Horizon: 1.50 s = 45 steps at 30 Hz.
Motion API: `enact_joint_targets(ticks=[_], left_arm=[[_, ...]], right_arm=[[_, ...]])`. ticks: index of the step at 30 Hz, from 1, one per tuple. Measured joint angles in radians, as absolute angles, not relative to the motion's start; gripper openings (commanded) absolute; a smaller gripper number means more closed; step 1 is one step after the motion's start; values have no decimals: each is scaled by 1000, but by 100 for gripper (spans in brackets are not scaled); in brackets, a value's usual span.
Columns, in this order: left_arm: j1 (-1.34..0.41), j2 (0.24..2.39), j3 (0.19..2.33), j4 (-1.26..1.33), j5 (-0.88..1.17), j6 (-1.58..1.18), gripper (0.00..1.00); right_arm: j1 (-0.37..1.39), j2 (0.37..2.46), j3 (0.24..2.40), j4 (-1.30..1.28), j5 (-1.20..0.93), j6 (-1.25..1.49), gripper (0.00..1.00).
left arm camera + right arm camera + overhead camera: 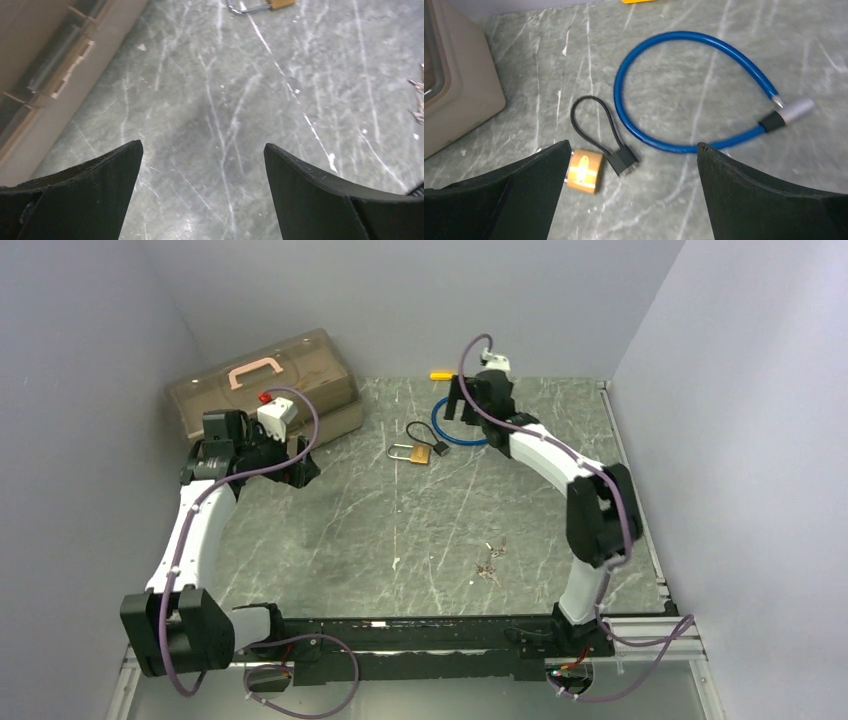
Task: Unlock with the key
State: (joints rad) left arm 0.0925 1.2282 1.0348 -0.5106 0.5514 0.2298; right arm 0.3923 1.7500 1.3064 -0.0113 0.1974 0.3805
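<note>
Partly, right gripper (632, 146) hides brass padlock (586, 170)

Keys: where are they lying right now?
In the top view, the keys lie loose on the table, right of centre, nearer the arm bases than the padlock is.

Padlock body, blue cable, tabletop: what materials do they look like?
Padlock: likely brass, with a yellow metallic sheen.
Blue cable: glossy plastic or rubber sleeve, ending in a bare silver metal tip.
Tabletop: grey with white veins, marble-look. Whether it is stone or laminate, I cannot tell.
</note>
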Motion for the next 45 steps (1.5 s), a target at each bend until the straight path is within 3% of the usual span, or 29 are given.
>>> enact_joint_targets(ticks=[13, 21, 30, 45], left_arm=[[91, 1152, 1228, -775, 616, 348, 99], [91, 1148, 1283, -788, 597, 345, 99], [91, 1168, 1280, -791, 551, 345, 99], [91, 1141, 1201, -789, 529, 351, 99]], right_arm=[[415, 2312, 1861, -224, 109, 314, 97], [444, 2467, 2038, -322, 65, 304, 83], [483, 2462, 2014, -302, 59, 305, 54], [618, 2248, 1607, -105, 188, 316, 46]])
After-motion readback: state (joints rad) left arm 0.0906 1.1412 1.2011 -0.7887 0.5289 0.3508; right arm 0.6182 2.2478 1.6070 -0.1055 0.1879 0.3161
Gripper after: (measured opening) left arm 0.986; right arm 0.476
